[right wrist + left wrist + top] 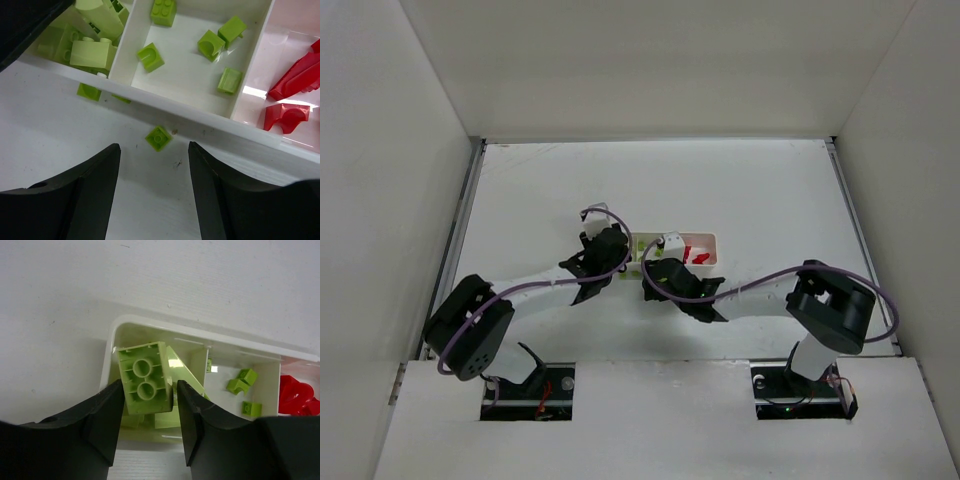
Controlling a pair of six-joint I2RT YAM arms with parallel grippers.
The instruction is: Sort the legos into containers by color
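On the left, our left hand [149,397] is letting go of a large green brick [144,382] above the left-end compartment of the tray [111,347]. Other green pieces lie there, so it is a sensible place to release. The end wall is close, so we judge a straight lift safest. To the right, our right hand [154,152] hangs wide open and empty over a small green lego [159,137] on the bench [60,140], just beside the tray's near wall. Red legos [292,80] lie in the right-end compartment.

Lime green legos [150,56] and red legos [285,116] against a white tray [200,116].
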